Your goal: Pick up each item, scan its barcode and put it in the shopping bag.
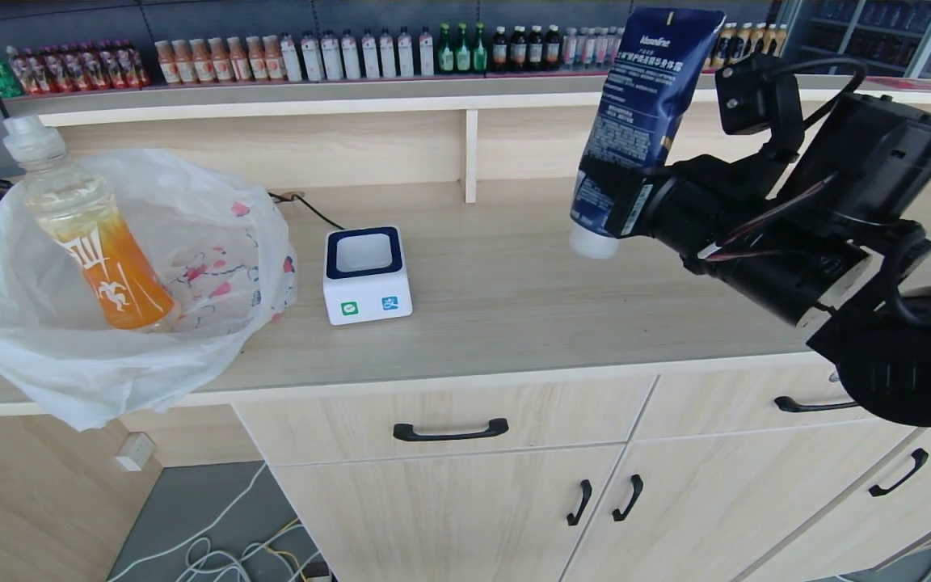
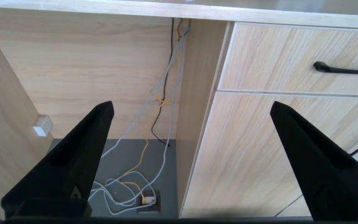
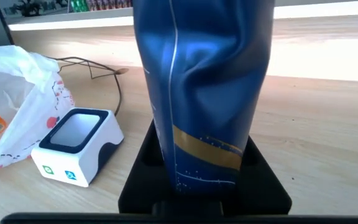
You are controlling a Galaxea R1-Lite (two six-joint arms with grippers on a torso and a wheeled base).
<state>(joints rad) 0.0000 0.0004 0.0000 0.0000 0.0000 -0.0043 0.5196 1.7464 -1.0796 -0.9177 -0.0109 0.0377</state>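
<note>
White shopping bag (image 1: 21, 339): orange drink bottle (image 1: 98, 250) inside.
Right gripper (image 1: 623, 202): clamping blue tube (image 1: 647, 97).
Left gripper (image 2: 191, 168): fingers spread wide.

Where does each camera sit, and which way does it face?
Head: on the robot's head, facing down at the counter; right arm shows.
Left wrist: low, facing cupboard doors and cables; open jaws show.
Right wrist: behind the tube its jaws grip, facing the scanner.
Head and right wrist share tube, scanner, bag.
</note>
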